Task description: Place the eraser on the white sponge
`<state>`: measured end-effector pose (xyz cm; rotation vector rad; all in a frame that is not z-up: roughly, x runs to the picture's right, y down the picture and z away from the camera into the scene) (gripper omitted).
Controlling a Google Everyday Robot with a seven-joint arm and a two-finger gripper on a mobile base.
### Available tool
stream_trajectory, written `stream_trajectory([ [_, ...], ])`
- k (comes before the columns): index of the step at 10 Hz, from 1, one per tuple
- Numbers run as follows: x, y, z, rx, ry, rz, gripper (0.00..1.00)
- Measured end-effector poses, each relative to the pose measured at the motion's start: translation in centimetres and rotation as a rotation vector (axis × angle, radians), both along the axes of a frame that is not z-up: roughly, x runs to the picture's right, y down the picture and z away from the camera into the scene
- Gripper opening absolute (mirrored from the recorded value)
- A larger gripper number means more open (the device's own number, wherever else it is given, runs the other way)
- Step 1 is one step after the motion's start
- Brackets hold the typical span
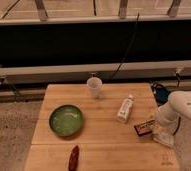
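On the wooden desk (pixel 99 145), starting at the left, a green bowl (pixel 66 120) sits near the front half, with a reddish-brown elongated object (pixel 74 157) lying below it at the front edge. Toward the back centre stands a white cup (pixel 94 86). Right of centre a white tube (pixel 124 108) lies at a slight angle. Further right, the eraser (pixel 144 127) rests on the desk, label face up, just beside the arm. The white sponge (pixel 164 137) lies at the right edge, partly hidden under the white arm (pixel 181 107). The end effector (pixel 157 131) sits low between eraser and sponge; I cannot tell how it stands or whether it grips anything.

Judgement: the eraser is not yet on the sponge. Risks: the sponge lies close to the desk edge, so a sweeping arm could push it off; a poor grip on the small eraser could drop it short of the pad; the tube nearby could be knocked.
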<state>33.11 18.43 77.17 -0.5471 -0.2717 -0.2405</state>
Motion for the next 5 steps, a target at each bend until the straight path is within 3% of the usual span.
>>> stream_trajectory([
  [1, 0.8, 0.0, -0.5, -0.008, 0.019, -0.009, 0.01],
  [2, 1.6, 0.1, -0.7, -0.017, 0.044, -0.01, 0.08],
  [5, 3.6, 0.9, -1.0, -0.041, 0.11, -0.001, 0.36],
])
